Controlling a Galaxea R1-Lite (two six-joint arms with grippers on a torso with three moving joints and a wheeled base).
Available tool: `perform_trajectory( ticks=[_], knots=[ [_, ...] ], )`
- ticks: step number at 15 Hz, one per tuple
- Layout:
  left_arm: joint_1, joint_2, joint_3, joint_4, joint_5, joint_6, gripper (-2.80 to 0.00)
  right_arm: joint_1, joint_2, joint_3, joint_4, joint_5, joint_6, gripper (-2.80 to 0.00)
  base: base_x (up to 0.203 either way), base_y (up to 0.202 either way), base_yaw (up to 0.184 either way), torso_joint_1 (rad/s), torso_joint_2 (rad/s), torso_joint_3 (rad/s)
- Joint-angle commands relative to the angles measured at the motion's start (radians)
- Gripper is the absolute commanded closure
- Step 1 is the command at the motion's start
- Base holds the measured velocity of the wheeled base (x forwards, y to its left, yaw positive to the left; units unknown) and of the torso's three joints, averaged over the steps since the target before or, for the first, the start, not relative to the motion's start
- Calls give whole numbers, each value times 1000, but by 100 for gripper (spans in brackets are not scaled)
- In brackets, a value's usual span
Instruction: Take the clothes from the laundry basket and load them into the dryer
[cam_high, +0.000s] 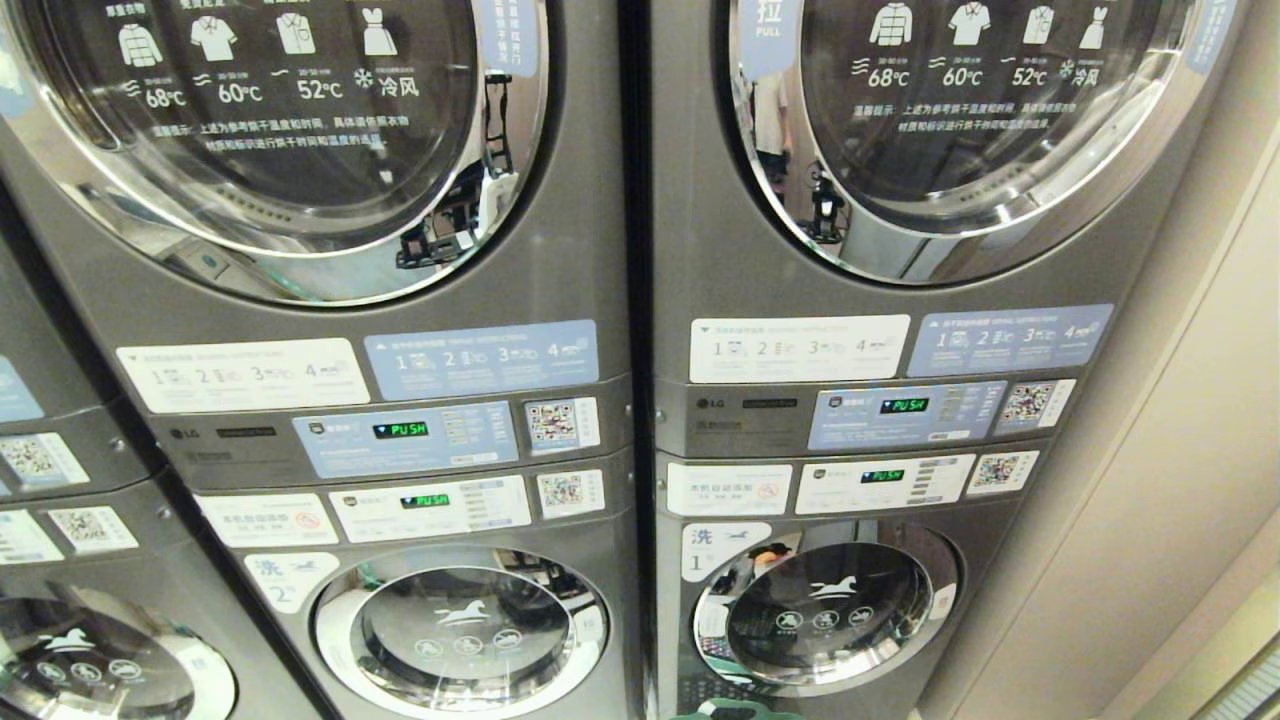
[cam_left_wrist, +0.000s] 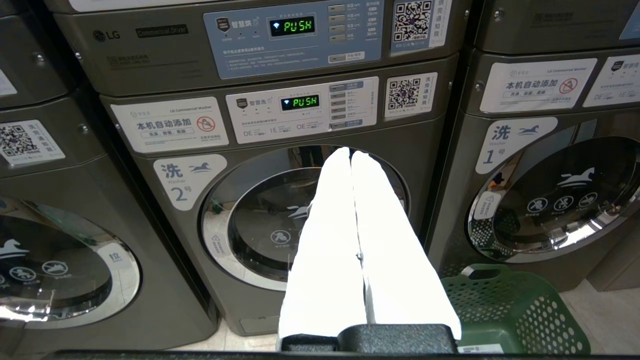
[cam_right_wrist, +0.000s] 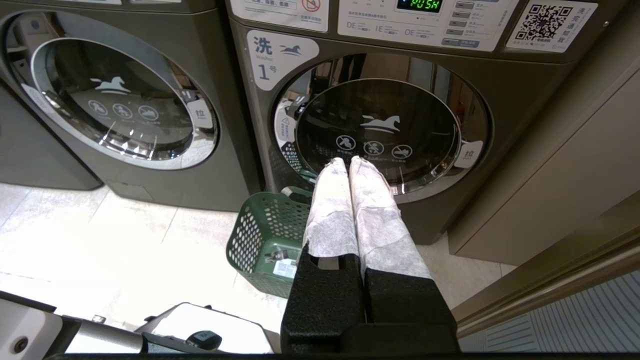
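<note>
Empty-handed, the left gripper (cam_left_wrist: 351, 155) and right gripper (cam_right_wrist: 346, 161) hang with fingers pressed together, holding nothing, before the lower washers. Just beyond them, the green laundry basket (cam_right_wrist: 265, 235) sits on the floor against the foot of washer number 1 (cam_right_wrist: 380, 130); its contents cannot be made out. Overhead, both dryer doors (cam_high: 960, 110) look closed, suggesting loading has not visibly begun or is already finished.

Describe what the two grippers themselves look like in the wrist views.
The left gripper has two long tapering fingers in smooth, bright white covering, rising from a black base block. The right gripper has the same build, but its white wrapping looks fibrous and greyish, set into two textured black mounts. No cables or markings are visible.
</note>
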Motion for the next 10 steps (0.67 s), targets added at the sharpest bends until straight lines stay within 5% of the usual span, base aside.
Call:
perform_trajectory(
  ticks=[1,7,10],
  knots=[
    [0,-1,-2,5,0,-2,0,0,2,0,0,1,0,0,0,0,0,0,0,0],
    [0,-1,1,-2,5,1,0,-137,170,1,-2,2,-3,0,0,0,0,0,0,0],
    [2,-1,1,-2,8,0,0,-184,56,3,-7,1,0,0,0,0,0,0,0,0]
  ],
)
